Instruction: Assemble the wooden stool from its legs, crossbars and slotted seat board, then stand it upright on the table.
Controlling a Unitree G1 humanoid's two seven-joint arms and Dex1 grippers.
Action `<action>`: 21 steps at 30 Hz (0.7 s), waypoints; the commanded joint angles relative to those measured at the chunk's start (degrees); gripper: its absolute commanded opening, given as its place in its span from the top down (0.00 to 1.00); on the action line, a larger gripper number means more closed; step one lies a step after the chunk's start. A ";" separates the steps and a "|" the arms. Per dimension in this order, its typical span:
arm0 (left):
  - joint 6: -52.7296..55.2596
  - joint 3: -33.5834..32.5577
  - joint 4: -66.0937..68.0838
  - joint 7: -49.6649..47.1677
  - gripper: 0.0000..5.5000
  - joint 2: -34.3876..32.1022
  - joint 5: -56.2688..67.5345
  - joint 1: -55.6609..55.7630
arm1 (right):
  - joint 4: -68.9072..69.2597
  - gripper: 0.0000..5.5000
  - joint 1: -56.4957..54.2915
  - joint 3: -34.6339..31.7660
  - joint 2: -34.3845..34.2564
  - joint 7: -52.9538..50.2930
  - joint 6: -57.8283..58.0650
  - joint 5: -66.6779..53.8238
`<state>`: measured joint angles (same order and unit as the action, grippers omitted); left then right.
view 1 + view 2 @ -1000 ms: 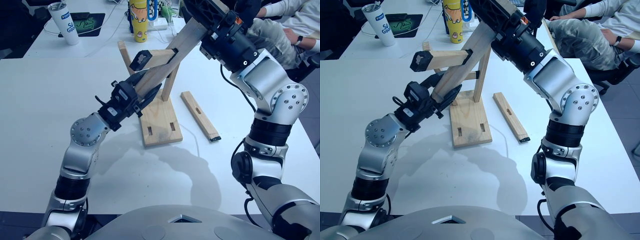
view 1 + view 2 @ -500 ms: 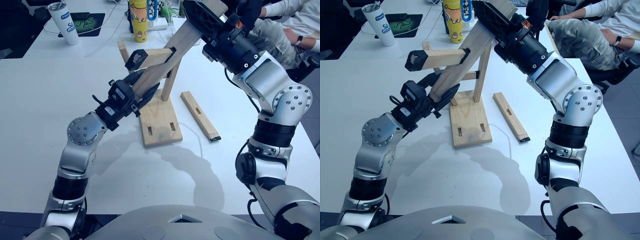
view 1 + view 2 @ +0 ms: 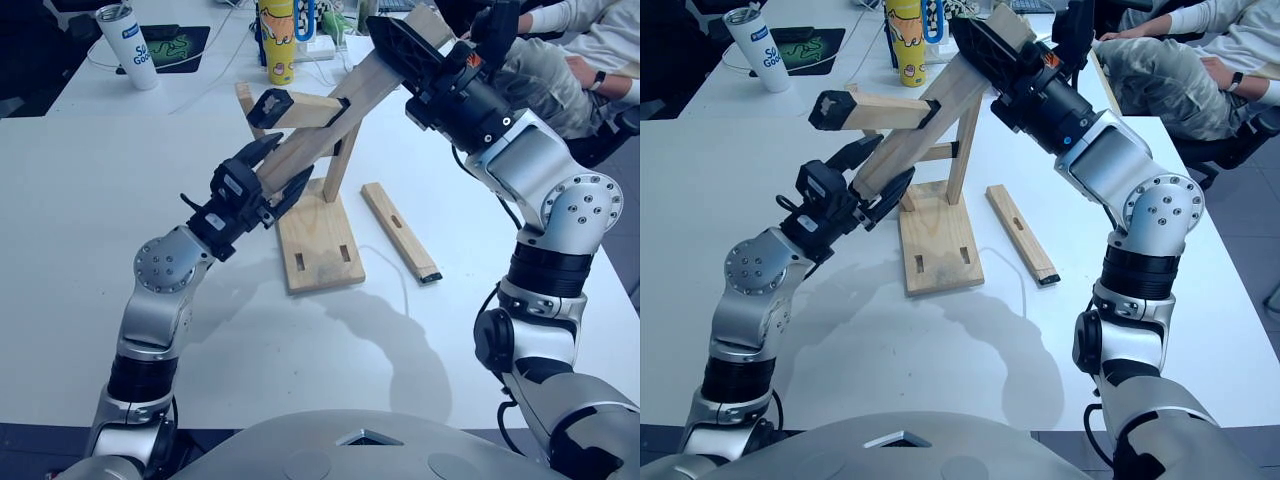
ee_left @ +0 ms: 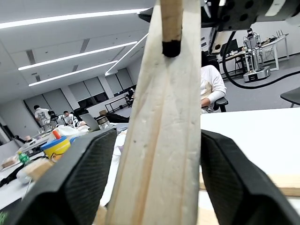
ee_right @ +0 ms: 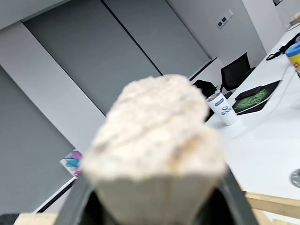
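A long wooden leg slants above the table, held at its upper end. My left gripper is opening around its lower end; the left wrist view has the leg between the pads. My right gripper is shut on the upper end, whose cut face faces the right wrist camera. A crossbar with a black cap juts left from the leg. Below, the slotted seat board lies flat with another leg standing in it.
A loose slotted wooden piece lies on the table right of the board. At the back stand a tumbler, a yellow cup and a dark mat. A person sits at the far right. Bare white tabletop spreads left and front.
Both arms have carried the held leg a little way. The capped crossbar end now sits higher, and the left gripper has stayed at the same height.
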<state>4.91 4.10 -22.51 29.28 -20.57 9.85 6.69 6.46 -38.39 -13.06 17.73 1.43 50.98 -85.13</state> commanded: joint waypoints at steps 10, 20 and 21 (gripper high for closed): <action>7.52 -3.73 1.11 3.84 0.39 -5.47 3.14 -14.61 | 11.81 0.82 13.30 -1.47 8.41 -1.15 0.35 13.66; 6.50 -0.16 0.78 0.85 0.39 -2.89 0.22 -19.39 | 18.69 0.82 20.06 0.81 13.03 -9.17 10.01 13.74; 6.44 -0.09 0.74 0.63 0.39 -2.69 0.13 -19.53 | 18.29 0.82 20.45 0.81 12.53 -10.00 10.50 13.54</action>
<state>11.68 3.59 -21.18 30.61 -23.69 10.59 -12.24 25.71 -18.76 -12.68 30.64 -6.50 59.51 -71.00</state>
